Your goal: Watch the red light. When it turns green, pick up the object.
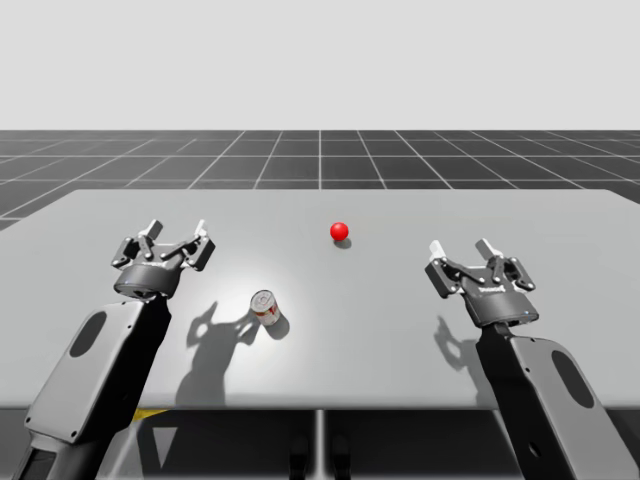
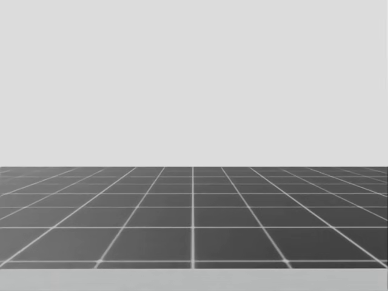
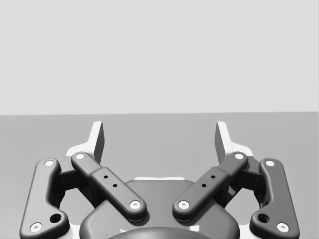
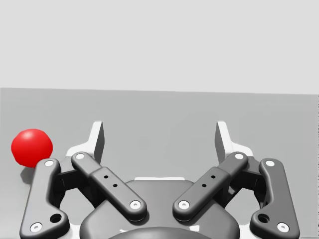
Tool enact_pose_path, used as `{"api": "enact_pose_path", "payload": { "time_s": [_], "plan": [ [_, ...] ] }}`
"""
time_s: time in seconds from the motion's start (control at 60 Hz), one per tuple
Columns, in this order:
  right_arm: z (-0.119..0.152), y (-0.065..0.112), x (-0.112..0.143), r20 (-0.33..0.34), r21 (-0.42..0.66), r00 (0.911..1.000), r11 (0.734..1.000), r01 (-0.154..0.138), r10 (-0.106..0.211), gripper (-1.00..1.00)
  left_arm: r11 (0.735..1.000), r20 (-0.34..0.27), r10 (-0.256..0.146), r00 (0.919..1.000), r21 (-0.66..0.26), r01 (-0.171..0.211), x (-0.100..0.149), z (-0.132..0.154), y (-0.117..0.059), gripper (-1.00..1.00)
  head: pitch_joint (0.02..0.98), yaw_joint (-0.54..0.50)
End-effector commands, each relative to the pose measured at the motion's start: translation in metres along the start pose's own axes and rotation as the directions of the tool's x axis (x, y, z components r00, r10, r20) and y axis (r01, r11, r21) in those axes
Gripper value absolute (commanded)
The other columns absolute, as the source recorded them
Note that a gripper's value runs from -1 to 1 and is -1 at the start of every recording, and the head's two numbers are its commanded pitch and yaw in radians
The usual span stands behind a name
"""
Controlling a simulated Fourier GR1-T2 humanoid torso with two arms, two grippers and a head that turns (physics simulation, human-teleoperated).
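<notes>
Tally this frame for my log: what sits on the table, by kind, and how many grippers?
Red ball: 1
White-and-red can: 1
Grippers: 2, left gripper and right gripper, both open
Total: 4

Flat light-grey rectangular worktop. A small silver-and-red metal can rests on it, near the left jaws on their right side and a bit nearer my body, well apart from the right jaws. A glossy red sphere sits further out, ahead and left of the right jaws. Can and sphere apart.
</notes>
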State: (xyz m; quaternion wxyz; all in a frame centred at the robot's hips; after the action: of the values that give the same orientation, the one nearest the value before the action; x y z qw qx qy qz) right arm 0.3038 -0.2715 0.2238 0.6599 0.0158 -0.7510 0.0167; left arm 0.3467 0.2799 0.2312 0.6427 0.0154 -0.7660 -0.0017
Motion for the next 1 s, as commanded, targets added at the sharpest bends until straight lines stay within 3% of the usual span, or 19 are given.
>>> {"api": "enact_pose_path", "payload": {
  "time_s": [0.017,0.05,0.183,0.65,1.0],
  "plan": [
    [0.0019,0.0003,-0.0035,-0.025,-0.010,0.9996,1.000,0.013,-0.013,-1.00,1.000,-0.004,-0.002,1.0000,-0.006,0.002,-0.0037,-0.0023,0.0010,-1.00,0.071,0.00],
    [0.0018,0.0007,-0.0033,-0.013,-0.006,0.9999,1.000,0.000,0.000,-1.00,1.000,-0.004,-0.003,1.0000,-0.006,0.003,-0.0038,-0.0023,0.0011,-1.00,0.073,0.00],
    [0.0000,-0.0021,-0.0010,-0.015,-0.008,0.9999,1.000,0.003,-0.003,-1.00,1.000,-0.001,-0.003,1.0000,-0.006,0.003,-0.0037,-0.0025,0.0014,-1.00,0.103,0.00],
    [-0.0014,-0.0023,-0.0012,-0.016,-0.025,0.9998,1.000,0.006,-0.007,-1.00,0.999,-0.005,-0.031,0.9995,-0.022,0.031,-0.0055,-0.0027,-0.0008,-1.00,0.391,-0.01],
    [-0.0016,-0.0015,-0.0023,-0.022,-0.023,0.9998,1.000,-0.001,0.000,-1.00,0.999,0.002,-0.040,0.9992,-0.036,0.040,-0.0044,-0.0015,-0.0024,-1.00,0.548,-0.07]
  ]
}}
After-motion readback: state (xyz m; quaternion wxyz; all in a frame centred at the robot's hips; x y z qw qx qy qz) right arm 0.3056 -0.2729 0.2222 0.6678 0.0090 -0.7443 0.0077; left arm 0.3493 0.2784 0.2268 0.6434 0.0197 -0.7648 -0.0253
